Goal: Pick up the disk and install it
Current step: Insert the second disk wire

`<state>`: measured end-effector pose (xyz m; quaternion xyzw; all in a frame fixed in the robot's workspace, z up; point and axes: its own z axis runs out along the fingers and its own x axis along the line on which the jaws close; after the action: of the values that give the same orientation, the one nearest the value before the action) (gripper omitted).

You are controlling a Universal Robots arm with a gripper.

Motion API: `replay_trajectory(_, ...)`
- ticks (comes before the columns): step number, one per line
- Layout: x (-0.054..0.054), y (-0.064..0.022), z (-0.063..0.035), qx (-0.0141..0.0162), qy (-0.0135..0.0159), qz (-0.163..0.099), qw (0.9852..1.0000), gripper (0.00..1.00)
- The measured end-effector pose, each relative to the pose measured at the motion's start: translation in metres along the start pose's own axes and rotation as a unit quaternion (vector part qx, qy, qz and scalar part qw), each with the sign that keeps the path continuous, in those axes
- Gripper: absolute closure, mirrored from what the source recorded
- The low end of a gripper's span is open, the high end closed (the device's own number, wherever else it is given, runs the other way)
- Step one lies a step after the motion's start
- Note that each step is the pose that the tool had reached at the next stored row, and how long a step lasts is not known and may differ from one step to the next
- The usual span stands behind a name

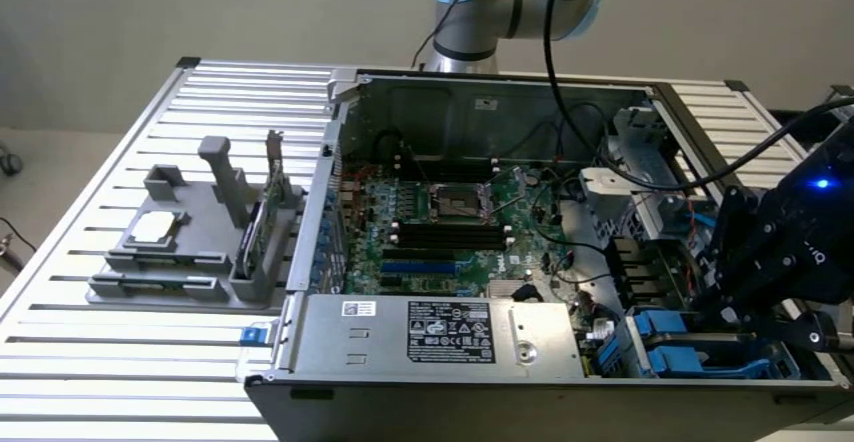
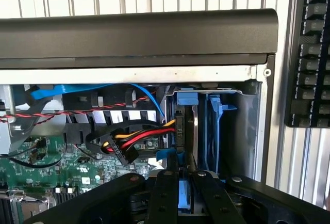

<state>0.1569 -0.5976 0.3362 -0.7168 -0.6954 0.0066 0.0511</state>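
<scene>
- Way off to the exterior view's left of the drive bay (image 1: 694,347), the grey fixture (image 1: 187,252) sits on the table outside the case. The wrist view doesn't reach it.
- Just beside the bay on the wrist view's left, the yellow-red-black power cable (image 2: 139,139) runs right up to the disk (image 2: 190,131). If the drive goes in crooked, I reckon that bundle gets pinched or its plug knocked loose.
- The disk stands edge-on inside the bay, blue carrier frame round it. The gripper (image 2: 179,182) looks clenched on the carrier's near edge.
- A bare blue bracket (image 2: 215,126) is in the neighbouring slot. Any tilt could make the frame snag on it or jam on the rails.
- From outside, the gripper (image 1: 731,314) blocks the slot, so alignment can only be judged through the wrist camera.
</scene>
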Motion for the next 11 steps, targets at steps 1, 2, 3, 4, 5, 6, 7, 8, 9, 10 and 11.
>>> replay_trajectory(1,0.0,0.0,0.0,0.0,0.0008,0.0,1.0,0.84)
replay_trajectory(2,0.0,0.0,0.0001,0.0,0.0016,0.0,1.0,0.82)
replay_trajectory(3,0.0,0.0,0.0001,0.0001,0.0023,0.0,1.0,0.76)
replay_trajectory(4,0.0,0.0,-0.0003,0.0001,0.0029,0.0,1.0,0.76)
replay_trajectory(5,0.0,-0.0001,-0.0014,0.0001,0.0029,0.0,1.0,0.76)
replay_trajectory(6,0.0,-0.0002,-0.0029,0.0001,0.0031,0.0,1.0,0.69)
replay_trajectory(7,0.0,-0.0004,-0.0047,0.0001,0.0033,0.0,1.0,0.69)
replay_trajectory(8,0.0,-0.0006,-0.0068,0.0001,0.0033,0.0,1.0,0.69)
replay_trajectory(9,0.0,-0.001,-0.0088,0.0001,0.0033,0.0,1.0,0.69)
replay_trajectory(10,0.0,-0.0016,-0.0107,0.0001,0.0034,0.0,1.0,0.69)
replay_trajectory(11,0.0,-0.0024,-0.0126,0.0001,0.0034,0.0,1.0,0.69)
